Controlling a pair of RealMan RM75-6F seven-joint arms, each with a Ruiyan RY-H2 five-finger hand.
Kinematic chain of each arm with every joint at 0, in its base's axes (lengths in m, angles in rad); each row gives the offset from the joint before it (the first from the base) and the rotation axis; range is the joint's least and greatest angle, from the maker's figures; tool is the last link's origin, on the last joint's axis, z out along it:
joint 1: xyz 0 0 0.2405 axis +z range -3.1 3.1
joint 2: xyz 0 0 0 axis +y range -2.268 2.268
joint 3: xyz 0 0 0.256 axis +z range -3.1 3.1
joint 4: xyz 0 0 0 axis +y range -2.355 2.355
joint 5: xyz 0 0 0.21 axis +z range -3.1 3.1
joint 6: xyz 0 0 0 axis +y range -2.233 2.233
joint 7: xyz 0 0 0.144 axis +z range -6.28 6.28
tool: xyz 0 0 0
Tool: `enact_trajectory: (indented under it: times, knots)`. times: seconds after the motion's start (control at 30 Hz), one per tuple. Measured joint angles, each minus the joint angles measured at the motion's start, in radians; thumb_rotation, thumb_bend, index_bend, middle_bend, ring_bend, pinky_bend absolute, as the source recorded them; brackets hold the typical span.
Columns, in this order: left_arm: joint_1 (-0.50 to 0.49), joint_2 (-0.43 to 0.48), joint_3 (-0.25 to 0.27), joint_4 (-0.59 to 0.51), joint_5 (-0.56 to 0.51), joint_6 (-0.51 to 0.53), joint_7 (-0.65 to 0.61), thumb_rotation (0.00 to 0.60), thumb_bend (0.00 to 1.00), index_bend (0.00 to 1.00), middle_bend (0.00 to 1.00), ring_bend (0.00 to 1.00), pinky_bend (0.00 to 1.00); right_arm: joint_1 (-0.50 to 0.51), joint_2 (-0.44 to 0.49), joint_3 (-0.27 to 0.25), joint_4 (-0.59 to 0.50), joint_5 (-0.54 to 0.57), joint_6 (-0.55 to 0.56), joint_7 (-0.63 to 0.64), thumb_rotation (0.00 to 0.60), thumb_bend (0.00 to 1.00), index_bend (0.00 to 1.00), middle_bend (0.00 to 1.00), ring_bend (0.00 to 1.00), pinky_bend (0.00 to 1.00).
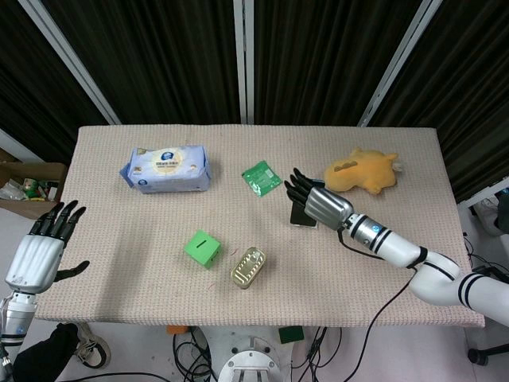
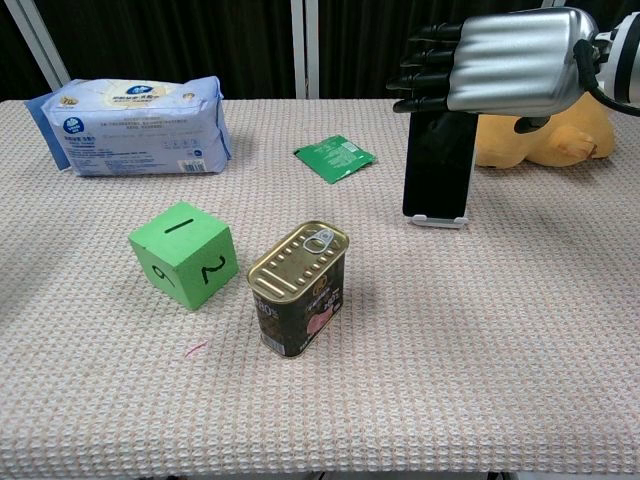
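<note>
A black phone (image 2: pixel 438 165) stands upright with its lower edge in a small white stand on the beige table cloth (image 2: pixel 500 330). My right hand (image 2: pixel 500 62) hovers open at its top edge, fingers straight. In the head view the right hand (image 1: pixel 322 203) sits at centre right, over the phone (image 1: pixel 302 216), just in front of a yellow plush toy (image 1: pixel 362 171). My left hand (image 1: pixel 40 251) hovers off the table's left edge with fingers spread and nothing in it; the chest view does not show it.
A blue-and-white wipes pack (image 1: pixel 167 169) lies at the back left and a green sachet (image 1: pixel 261 177) at the back centre. A green numbered cube (image 2: pixel 185 253) and a gold tin can (image 2: pixel 298 288) stand near the front. A cardboard box (image 1: pixel 24 187) sits on the floor at left.
</note>
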Motion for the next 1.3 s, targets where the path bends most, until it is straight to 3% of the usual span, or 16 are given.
enact_trajectory:
  times: [0.83,1.07,1.3]
  knots:
    - [-0.004,0.004,-0.001,0.004,-0.01,-0.012,-0.006,0.564,0.09,0.06,0.02,0.0,0.17,0.038,-0.018,-0.017,0.034,-0.009,-0.023,0.01,0.6,0.18,0.0,0.0,0.0,0.0]
    - [-0.007,0.008,0.007,0.005,0.001,-0.02,-0.021,0.562,0.09,0.06,0.02,0.0,0.17,0.033,-0.018,-0.007,0.035,0.027,-0.035,-0.043,0.6,0.19,0.0,0.02,0.0,0.0]
    - [-0.007,0.008,0.007,0.007,-0.002,-0.022,-0.024,0.561,0.08,0.06,0.02,0.0,0.17,0.026,-0.019,0.004,0.017,0.076,-0.048,-0.09,0.6,0.22,0.12,0.07,0.0,0.0]
